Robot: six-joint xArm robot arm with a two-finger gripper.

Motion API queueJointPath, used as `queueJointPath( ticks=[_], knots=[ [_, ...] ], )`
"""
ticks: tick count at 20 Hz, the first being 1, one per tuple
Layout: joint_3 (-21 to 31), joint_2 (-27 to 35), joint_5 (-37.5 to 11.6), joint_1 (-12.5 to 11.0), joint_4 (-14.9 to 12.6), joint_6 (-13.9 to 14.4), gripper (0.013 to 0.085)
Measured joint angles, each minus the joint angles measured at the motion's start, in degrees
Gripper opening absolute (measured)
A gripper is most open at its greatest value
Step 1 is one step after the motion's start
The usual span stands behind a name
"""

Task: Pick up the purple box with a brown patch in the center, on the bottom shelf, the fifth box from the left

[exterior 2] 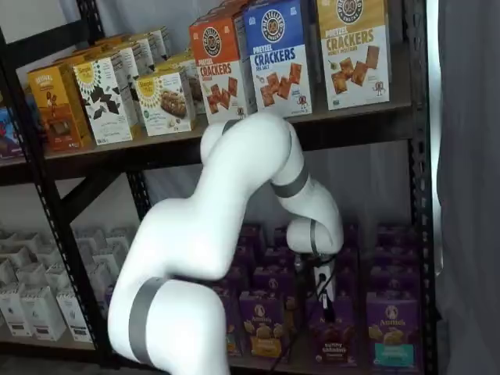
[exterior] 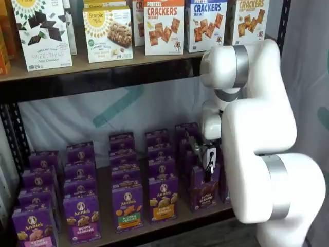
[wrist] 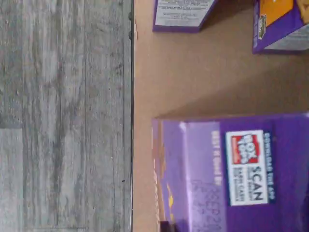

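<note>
The purple box (exterior: 204, 195) with the dark brown patch stands upright at the front of the bottom shelf (exterior: 183, 217), right of an orange-patched carton. My gripper (exterior: 205, 165) hangs straight down onto its top edge, white body above and black fingers at the carton's top. The fingers are dark against the purple and seen side-on, so I cannot tell whether they grip it. In a shelf view the purple box (exterior 2: 334, 341) shows below the gripper (exterior 2: 326, 301). In the wrist view, the purple box (wrist: 241, 169) top with a Box Tops label fills the lower right of the picture on the brown bottom shelf (wrist: 193, 82).
Rows of purple cartons (exterior: 127, 206) crowd the board left of and behind the target; a teal-patched one (exterior 2: 391, 332) stands to its right. Cracker cartons (exterior: 163, 25) line the upper shelf. Black frame posts (exterior 2: 418, 195) flank the bay. Grey plank floor (wrist: 63, 116) lies past the shelf edge.
</note>
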Motion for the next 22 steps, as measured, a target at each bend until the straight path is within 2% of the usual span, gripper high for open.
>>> queueJointPath(
  ticks=[1, 9, 12, 14, 22],
  knots=[
    [0.1, -0.1, -0.1, 0.0, 0.1, 0.0, 0.041],
    [1.6, -0.8, -1.3, 0.0, -0.4, 0.4, 0.041],
    [2.2, -1.1, -1.9, 0.0, -0.6, 0.6, 0.033],
    [2.5, -1.2, -1.9, 0.0, -0.8, 0.7, 0.033],
    [4.1, -2.1, -3.2, -0.3, -4.6, 4.0, 0.033]
  ],
)
